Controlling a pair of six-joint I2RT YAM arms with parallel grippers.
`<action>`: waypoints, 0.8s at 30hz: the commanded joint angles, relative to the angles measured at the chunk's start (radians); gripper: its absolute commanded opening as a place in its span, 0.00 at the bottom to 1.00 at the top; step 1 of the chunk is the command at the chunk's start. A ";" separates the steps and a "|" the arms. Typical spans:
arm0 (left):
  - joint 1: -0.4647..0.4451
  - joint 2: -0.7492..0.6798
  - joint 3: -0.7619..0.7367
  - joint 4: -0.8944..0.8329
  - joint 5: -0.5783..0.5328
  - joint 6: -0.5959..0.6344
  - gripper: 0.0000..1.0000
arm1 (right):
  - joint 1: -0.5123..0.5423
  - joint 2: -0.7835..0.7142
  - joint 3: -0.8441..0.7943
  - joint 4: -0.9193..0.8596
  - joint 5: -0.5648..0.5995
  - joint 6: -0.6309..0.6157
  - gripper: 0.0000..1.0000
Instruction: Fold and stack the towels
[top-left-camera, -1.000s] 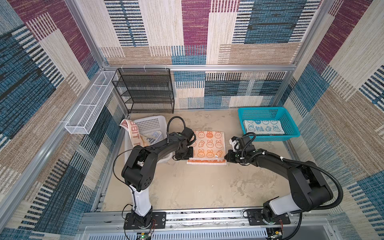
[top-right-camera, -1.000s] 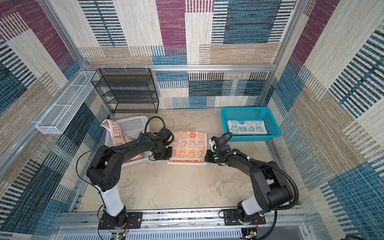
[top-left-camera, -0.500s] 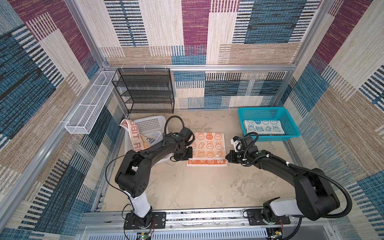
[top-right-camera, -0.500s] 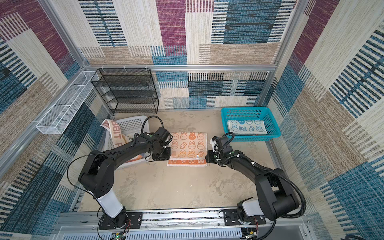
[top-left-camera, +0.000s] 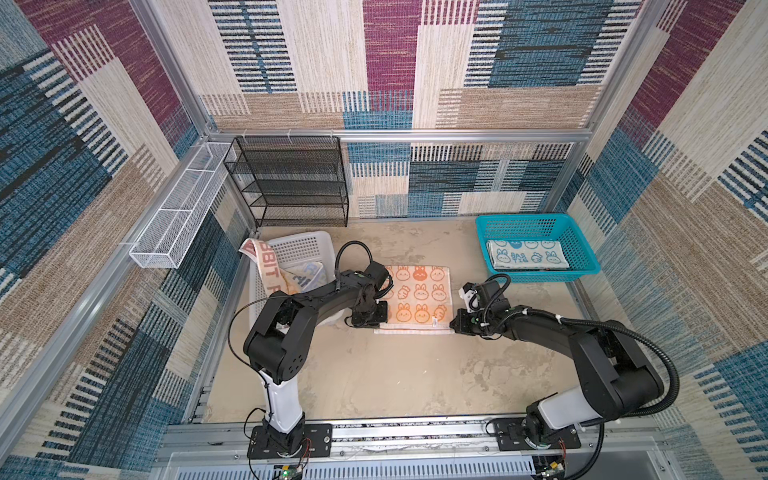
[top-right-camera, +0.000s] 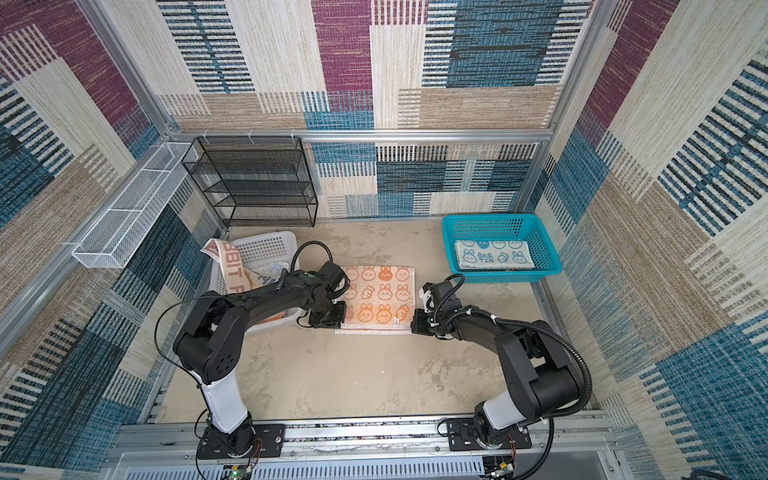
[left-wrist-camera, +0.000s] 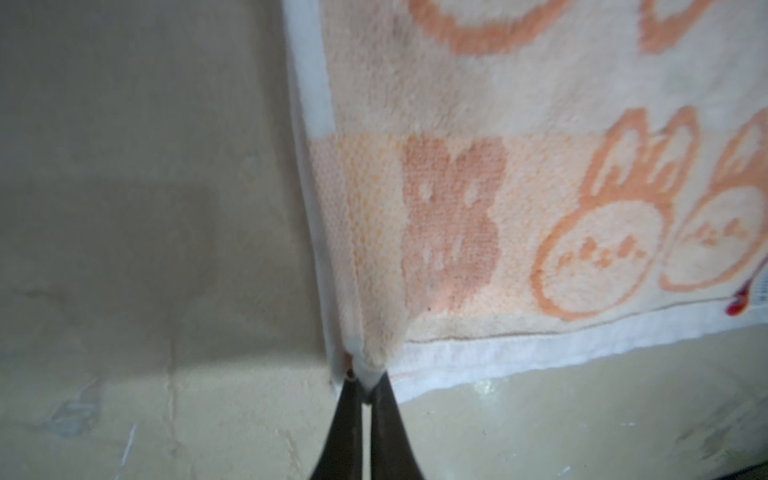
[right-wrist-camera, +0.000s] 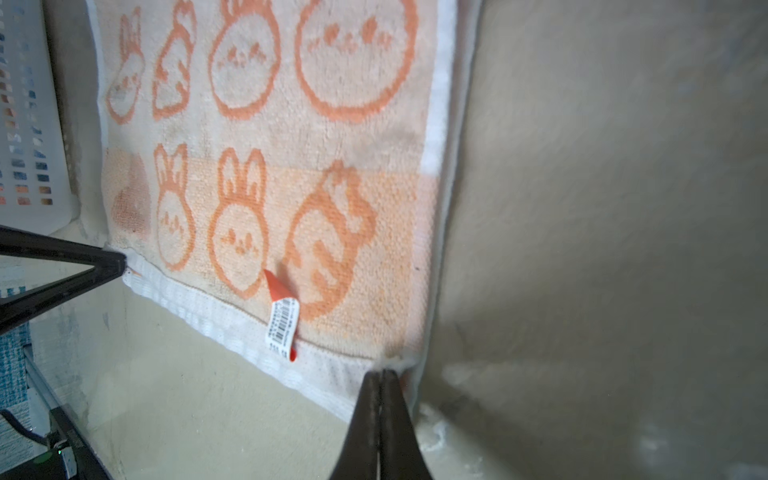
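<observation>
- Orange-rabbit towel (top-left-camera: 419, 291) was laid flat at the middle of the bench (top-left-camera: 395, 374), between the two arms; it was seen in both top views.
- A deeper orange band was seen along the towel's near edge, with a white hem beyond it.
- Left gripper (left-wrist-camera: 365, 392) was seen pinched together on the towel's near-left corner, hem cloth caught between the tips.
- Right gripper (right-wrist-camera: 380, 378) was seen pressed together on the near-right corner, with the tips at the white hem.
- Whether either corner was raised off the bench could not be told.
- A barcode tag (right-wrist-camera: 282, 324) was seen on the near hem, closer to the right gripper's corner.
- Blue-rabbit towel (top-left-camera: 525, 254) was found folded flat inside the teal basket (top-left-camera: 540, 219) at the back right corner of the bench.
- Lettered towel (top-left-camera: 268, 266) was draped over the left rim of the white basket (top-left-camera: 303, 249) at the left edge of the bench, partly hanging outside.
- More cloth was seen inside the white basket, partly hidden by the left arm.
- A black wire rack (top-left-camera: 291, 178) was stood at the back left corner.
- A white wire tray (top-left-camera: 174, 220) was mounted on the left wall.
</observation>
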 joint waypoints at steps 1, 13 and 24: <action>0.014 -0.005 0.085 -0.062 -0.037 0.037 0.00 | -0.014 -0.008 0.063 -0.034 0.015 -0.020 0.00; 0.002 -0.087 0.036 -0.073 -0.001 0.026 0.00 | -0.023 -0.095 0.049 -0.076 -0.010 -0.014 0.00; -0.015 -0.028 -0.060 0.004 0.024 0.007 0.00 | -0.022 -0.011 -0.039 0.022 -0.037 -0.001 0.00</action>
